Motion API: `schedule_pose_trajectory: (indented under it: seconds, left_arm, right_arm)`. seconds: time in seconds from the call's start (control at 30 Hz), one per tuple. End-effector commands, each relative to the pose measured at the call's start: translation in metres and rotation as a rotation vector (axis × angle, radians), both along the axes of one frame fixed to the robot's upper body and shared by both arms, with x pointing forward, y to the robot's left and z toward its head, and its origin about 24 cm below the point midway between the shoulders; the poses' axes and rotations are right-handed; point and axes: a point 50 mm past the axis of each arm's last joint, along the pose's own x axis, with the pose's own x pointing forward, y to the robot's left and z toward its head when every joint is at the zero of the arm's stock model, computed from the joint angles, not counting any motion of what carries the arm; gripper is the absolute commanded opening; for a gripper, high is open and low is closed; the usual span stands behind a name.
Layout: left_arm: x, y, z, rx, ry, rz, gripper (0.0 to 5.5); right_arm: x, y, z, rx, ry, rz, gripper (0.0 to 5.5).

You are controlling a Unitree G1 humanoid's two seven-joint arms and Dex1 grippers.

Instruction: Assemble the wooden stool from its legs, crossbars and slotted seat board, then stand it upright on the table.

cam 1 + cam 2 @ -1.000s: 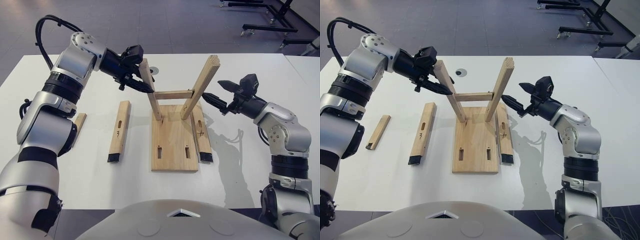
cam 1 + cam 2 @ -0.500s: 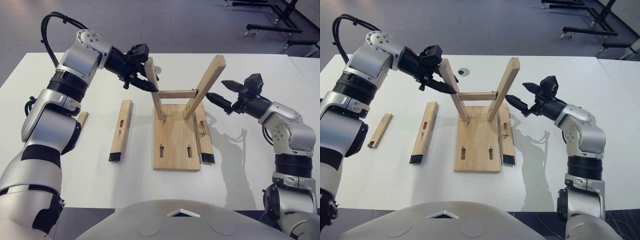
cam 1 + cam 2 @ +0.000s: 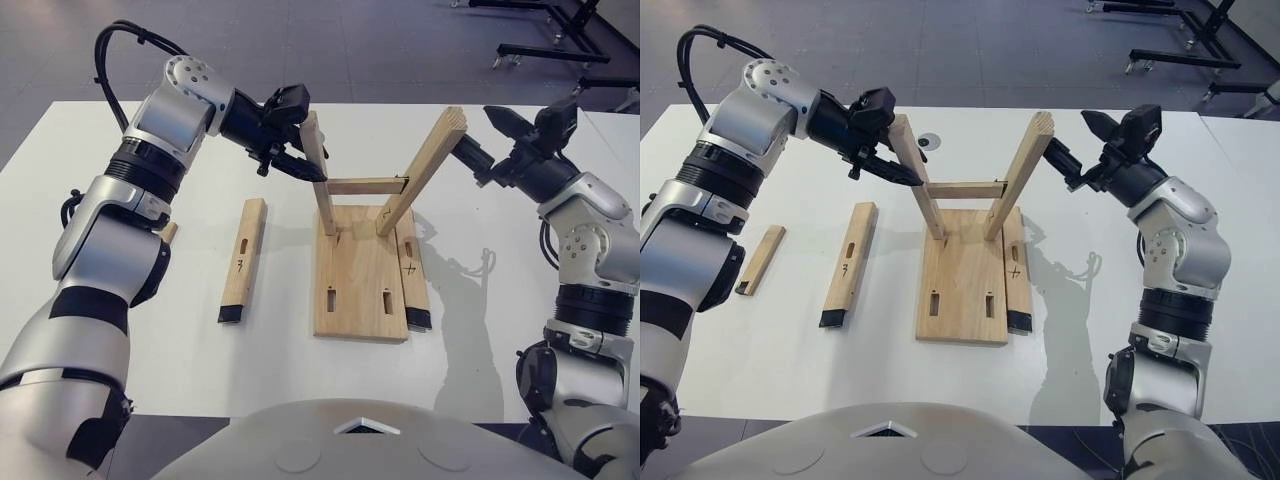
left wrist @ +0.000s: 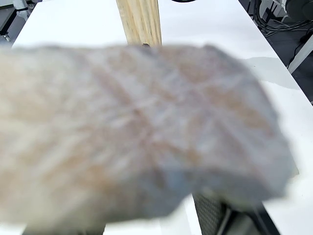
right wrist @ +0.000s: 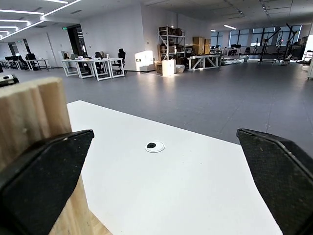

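Two legs stand in the far slots of the seat board (image 3: 356, 300), which lies flat on the table (image 3: 300, 380). A crossbar (image 3: 365, 186) bridges them, and both splay outward toward their tops. The left gripper (image 3: 303, 166) appears clamped on the left leg (image 3: 328, 210) just above the crossbar. The right gripper (image 3: 486, 138) is spread wide, one finger just beside the top of the right leg (image 3: 425, 170) without pinching it. A third leg (image 3: 240, 262) lies loose to the left of the board, a fourth (image 3: 410, 278) lies against its right edge, and a short crossbar (image 3: 758, 259) rests farther left. The likely trouble is the leaning frame: with one side unheld, a push or pull from the left arm could lever the tenons out of their slots or pop the crossbar loose. A careless closing at the right could also knock that leg sideways and topple the pair onto the board.
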Motion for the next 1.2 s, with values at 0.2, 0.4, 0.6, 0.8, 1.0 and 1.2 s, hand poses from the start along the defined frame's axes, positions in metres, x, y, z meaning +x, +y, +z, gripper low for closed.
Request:
schedule_pose_trajectory:
  seconds: [0.2,0.4,0.6,0.8,1.0,1.2]
  left_arm:
    - [-0.023,-0.019,-0.093,0.337,0.057,-0.109,2.04]
    - [-0.025,-0.018,-0.095,0.344,0.062,-0.111,2.04]
    - [-0.026,-0.021,-0.095,0.33,0.056,-0.106,2.04]
    - [-0.027,-0.016,-0.095,0.336,0.06,-0.093,2.04]
    - [-0.024,-0.018,-0.092,0.331,0.049,-0.082,2.04]
    - [-0.017,-0.022,-0.076,0.341,0.012,-0.115,2.04]
  right_arm:
    - [-0.002,0.004,0.022,0.028,-0.099,0.092,5.4]
    - [-0.016,-0.031,0.019,0.033,-0.095,-0.004,5.4]
    - [-0.013,0.034,0.02,-0.003,-0.163,-0.147,5.4]
    - [-0.03,0.116,0.021,0.037,-0.152,-0.167,5.4]
    - [-0.04,0.137,0.009,-0.032,-0.067,-0.048,5.4]
    - [-0.043,0.141,-0.023,-0.079,0.078,0.04,5.4]
